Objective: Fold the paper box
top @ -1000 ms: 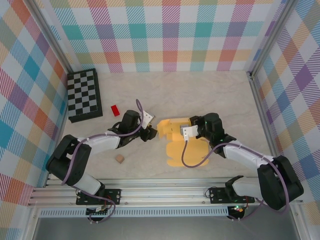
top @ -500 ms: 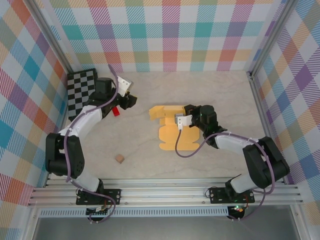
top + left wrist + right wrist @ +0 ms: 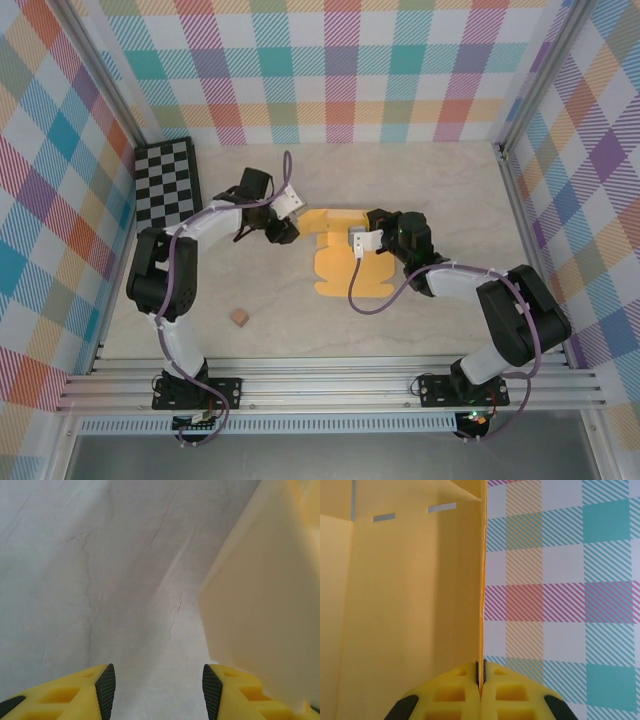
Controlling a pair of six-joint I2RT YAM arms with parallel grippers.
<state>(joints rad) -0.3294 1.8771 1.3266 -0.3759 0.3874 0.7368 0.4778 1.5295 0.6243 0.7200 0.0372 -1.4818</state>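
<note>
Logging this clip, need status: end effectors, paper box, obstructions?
Right end effector shut on paper box panel edge. Left end effector open, empty, beside the box. Tan cube, chessboard off left, apart.

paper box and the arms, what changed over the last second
The right gripper, shut on the paper box, dragged it away from the arm bases. The left gripper, open, swung out to the chessboard and came back beside the box's left edge. The tan cube and chessboard stayed put.
</note>
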